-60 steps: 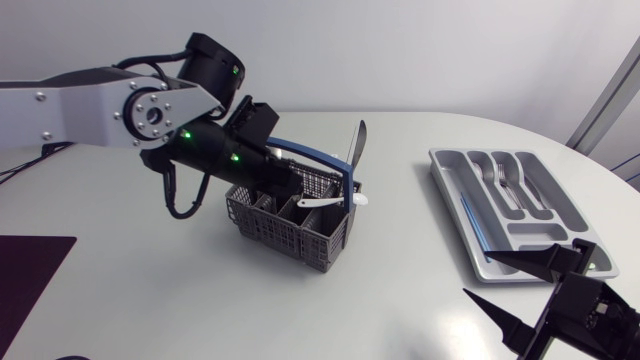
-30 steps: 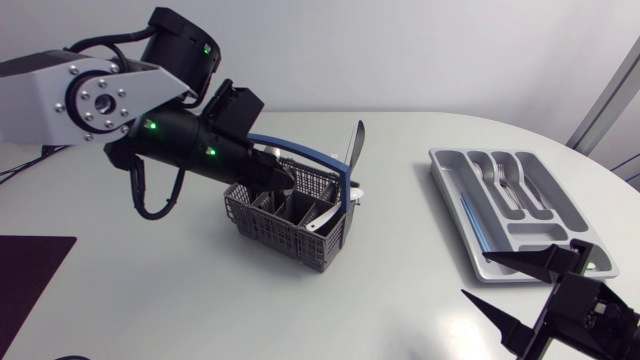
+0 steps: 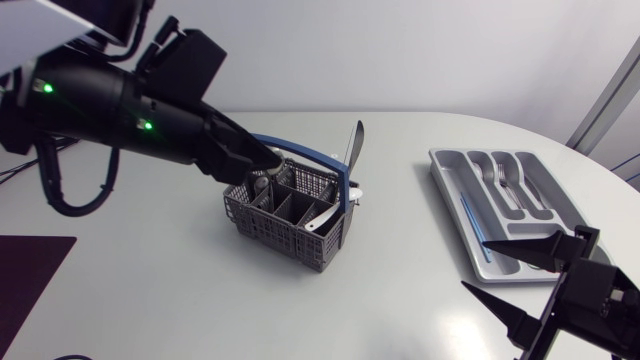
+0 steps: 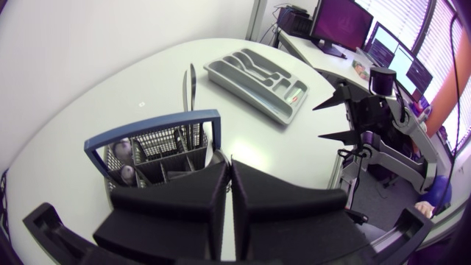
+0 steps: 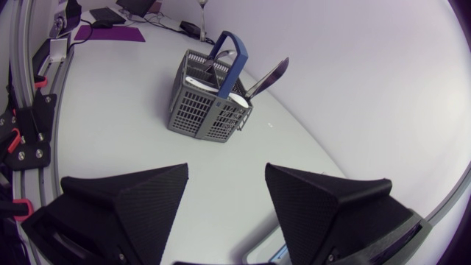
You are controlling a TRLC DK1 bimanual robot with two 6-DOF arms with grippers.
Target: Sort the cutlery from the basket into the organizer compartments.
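The grey basket with a blue handle stands mid-table. A dark knife stands upright in its far corner, and a pale spoon lies tilted in a compartment. My left gripper is shut with nothing in it, its tip just above the basket's left rim. In the left wrist view the shut gripper points at the basket, with the knife beyond. The grey organizer lies at the right and holds forks. My right gripper stands open near the front right edge.
A blue-handled piece lies in the organizer's long left compartment. The right wrist view looks past the open right gripper over bare table to the basket and knife. The organizer sits far to the right of the left gripper.
My left arm has lifted and drawn back to the left, taking its shut gripper up out of the basket. The pale spoon dropped from the basket's top into a compartment. The right arm barely moved.
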